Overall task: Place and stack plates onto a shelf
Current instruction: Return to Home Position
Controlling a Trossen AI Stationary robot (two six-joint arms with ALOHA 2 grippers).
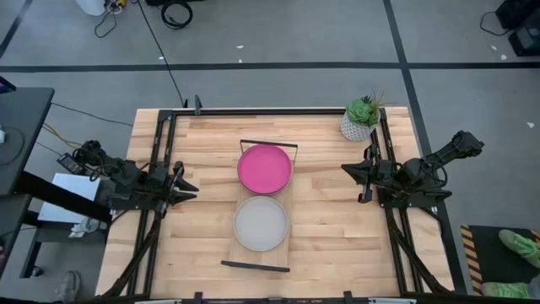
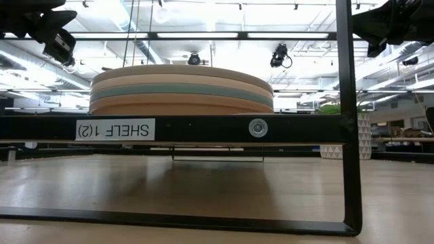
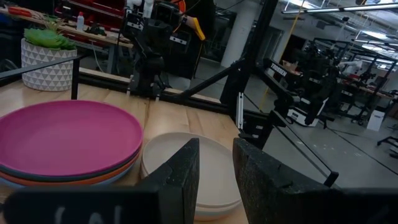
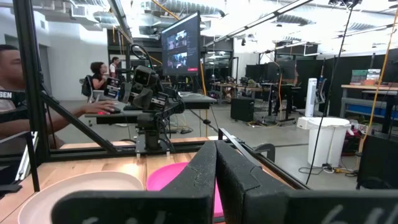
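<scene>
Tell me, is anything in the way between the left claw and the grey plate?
No, nothing I can see. Only bare table lies between the left claw and the grey plate on top of its stack.

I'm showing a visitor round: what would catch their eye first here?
The magenta plate topping the far stack on the shelf, with the grey plate topping the near stack beside it. The left gripper and right gripper sit at opposite side edges of the table, holding nothing.
</scene>
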